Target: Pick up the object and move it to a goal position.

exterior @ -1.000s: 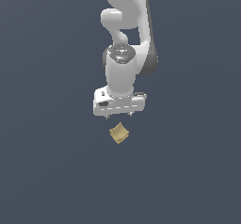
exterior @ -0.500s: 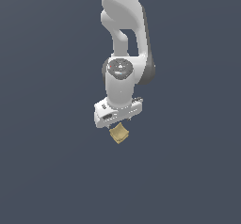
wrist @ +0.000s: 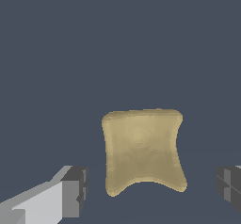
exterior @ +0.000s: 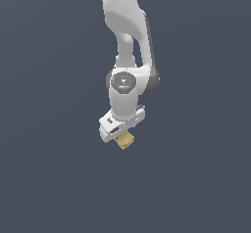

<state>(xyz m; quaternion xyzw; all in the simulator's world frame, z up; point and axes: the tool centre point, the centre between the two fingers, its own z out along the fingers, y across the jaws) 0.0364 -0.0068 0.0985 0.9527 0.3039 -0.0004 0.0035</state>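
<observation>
The white gripper [wrist: 149, 190] is spread open, its two dark finger pads [wrist: 77, 190] standing apart on either side of the small tan-yellow block [wrist: 142, 150], which has a curved, hollowed top face and lies on a plain dark grey surface [exterior: 49, 178] just under the gripper. This looks like the reaching step of the pick: the pads appear still above the block, not touching it, so the next move calls for lowering further over it before closing squarely on its sides, then lifting. No edges or obstacles show anywhere, and no goal marker is visible.
</observation>
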